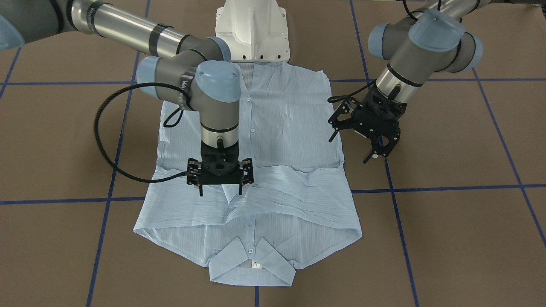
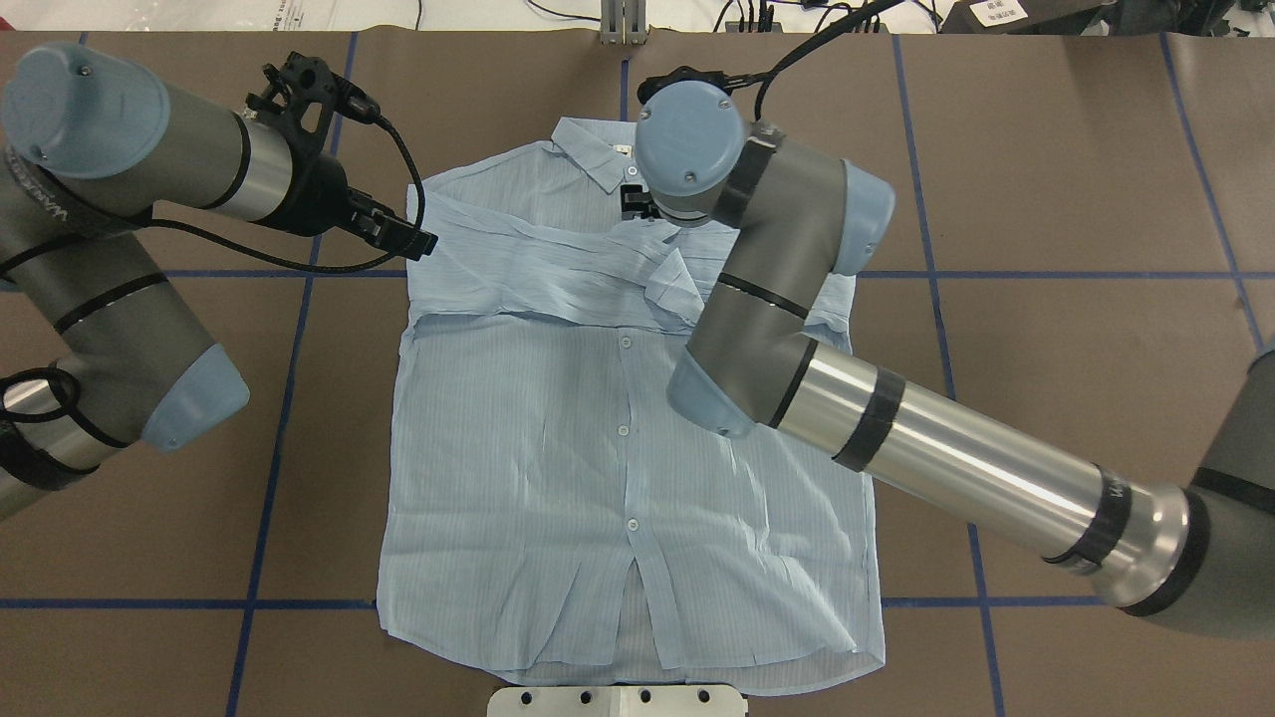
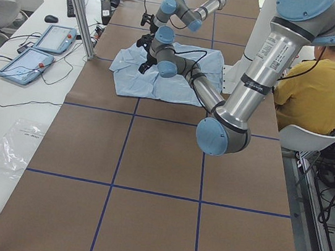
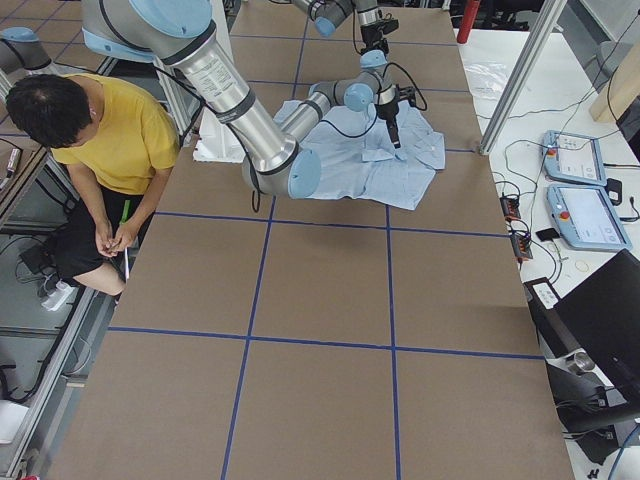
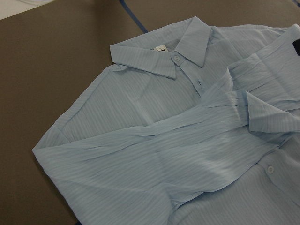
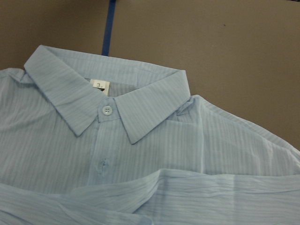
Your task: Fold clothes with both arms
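Your left pincer (image 1: 377,152) gapes just off the shirt's (image 1: 290,123) side edge, right pincer (image 1: 220,192) gapes above folded sleeves (image 1: 298,187); tabletop (image 1: 448,140) surrounds.

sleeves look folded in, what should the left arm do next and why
Probably lower the left gripper to the side edge of the shirt beside it and pinch there for a side fold. Both sleeves already lie across the chest, both grippers look open and empty, and the right gripper hangs over the sleeves.
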Motion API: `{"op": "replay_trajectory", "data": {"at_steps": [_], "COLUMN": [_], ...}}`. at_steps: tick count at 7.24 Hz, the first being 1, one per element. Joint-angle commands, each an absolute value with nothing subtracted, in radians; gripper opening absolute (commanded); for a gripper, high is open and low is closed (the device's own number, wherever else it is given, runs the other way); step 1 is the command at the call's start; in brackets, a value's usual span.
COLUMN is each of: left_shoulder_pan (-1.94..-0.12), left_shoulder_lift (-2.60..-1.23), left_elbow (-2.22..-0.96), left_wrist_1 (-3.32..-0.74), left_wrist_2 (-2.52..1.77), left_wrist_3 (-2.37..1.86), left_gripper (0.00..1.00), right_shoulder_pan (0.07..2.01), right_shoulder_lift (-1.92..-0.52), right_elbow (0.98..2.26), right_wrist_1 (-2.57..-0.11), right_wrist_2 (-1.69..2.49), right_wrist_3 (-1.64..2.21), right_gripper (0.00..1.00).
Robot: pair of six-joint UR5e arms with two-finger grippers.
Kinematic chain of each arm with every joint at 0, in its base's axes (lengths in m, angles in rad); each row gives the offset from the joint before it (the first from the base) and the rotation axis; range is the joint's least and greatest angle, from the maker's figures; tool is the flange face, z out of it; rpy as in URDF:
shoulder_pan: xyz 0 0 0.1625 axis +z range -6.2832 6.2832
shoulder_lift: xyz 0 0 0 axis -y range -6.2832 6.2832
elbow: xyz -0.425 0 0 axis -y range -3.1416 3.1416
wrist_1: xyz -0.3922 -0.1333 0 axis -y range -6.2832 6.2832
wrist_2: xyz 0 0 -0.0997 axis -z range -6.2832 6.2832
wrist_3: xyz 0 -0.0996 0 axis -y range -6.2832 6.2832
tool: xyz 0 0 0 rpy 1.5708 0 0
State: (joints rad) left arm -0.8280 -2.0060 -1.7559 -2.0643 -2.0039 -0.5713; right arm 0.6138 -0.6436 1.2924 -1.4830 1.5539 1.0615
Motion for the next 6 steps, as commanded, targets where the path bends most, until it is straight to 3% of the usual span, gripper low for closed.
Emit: {"op": "replay_trajectory", "data": {"at_steps": [1, 6], "left_shoulder_pan": [-0.833, -0.831], "left_shoulder_lift": [-2.003, -2.005], "left_elbow": [-1.756, -1.753], "left_wrist_1": [-2.065, -2.066], "left_wrist_2": [-2.005, -2.005], "left_wrist_3": [-0.577, -0.583], "left_gripper": [1.00, 1.00], "right_shoulder_pan": [0.551, 0.492], "right_shoulder_lift": [-0.561, -0.577], "right_elbow": [1.186, 1.186], "right_wrist_1": [-1.573, -1.701], "right_wrist_2": [1.453, 1.396], "right_wrist_3": [0.990, 0.882], "right_gripper": [1.00, 1.00]}}
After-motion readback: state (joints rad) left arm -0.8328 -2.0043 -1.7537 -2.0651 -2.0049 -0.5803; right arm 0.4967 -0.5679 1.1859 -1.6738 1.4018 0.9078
